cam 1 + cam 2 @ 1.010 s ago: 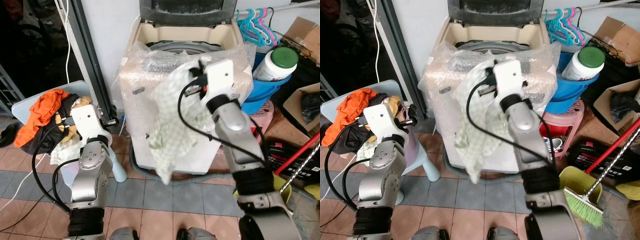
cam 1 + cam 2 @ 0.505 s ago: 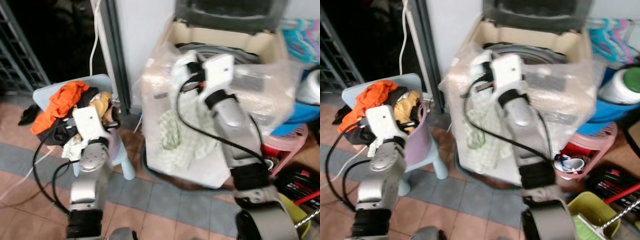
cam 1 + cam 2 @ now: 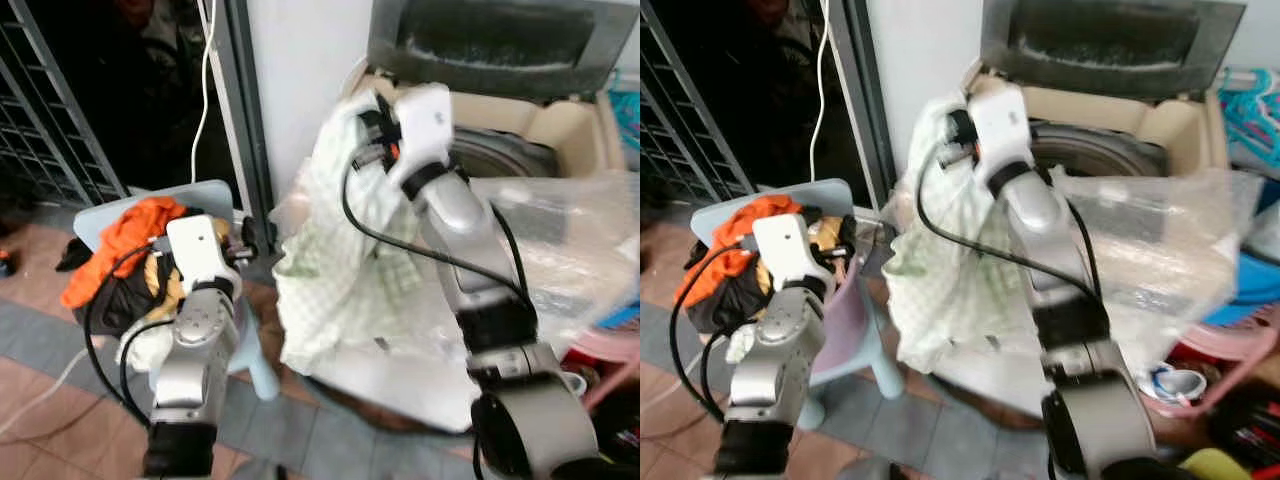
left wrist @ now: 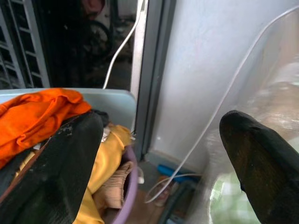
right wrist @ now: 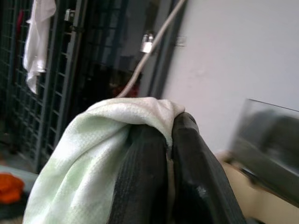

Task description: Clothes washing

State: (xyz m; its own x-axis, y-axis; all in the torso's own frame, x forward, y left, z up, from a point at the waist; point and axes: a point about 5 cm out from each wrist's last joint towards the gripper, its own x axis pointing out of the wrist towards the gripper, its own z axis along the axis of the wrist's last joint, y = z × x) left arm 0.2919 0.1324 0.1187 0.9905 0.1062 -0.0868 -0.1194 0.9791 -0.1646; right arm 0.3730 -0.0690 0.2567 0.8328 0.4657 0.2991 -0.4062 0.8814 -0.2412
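Clothes for the wash are split between two places. One pale green checked cloth (image 3: 345, 250) is pinched by a fold at its top between the pressed-together fingers (image 5: 145, 186) of the right tool (image 3: 375, 125), and it is held up against the front left corner of the washing machine (image 3: 520, 130), its length hanging down the machine's front and not yet inside the tub (image 3: 500, 160). The machine's lid (image 3: 490, 45) is raised, and much of the cabinet is wrapped in clear bubble plastic (image 3: 560, 240). The rest of the laundry, an orange garment (image 3: 125, 230) with dark and yellow pieces, lies heaped in a purple basket (image 3: 845, 300) on a pale blue chair (image 3: 215, 195) just left of the machine. The left tool (image 3: 245, 235) is held over that heap with its fingers (image 4: 60, 172) spread wide and nothing between them.

The task is judged to be at an early stage: the green cloth remains to be carried over the rim and dropped into the tub, the heap on the chair is still to be loaded, and whether any clothes already lie in the tub cannot be told.
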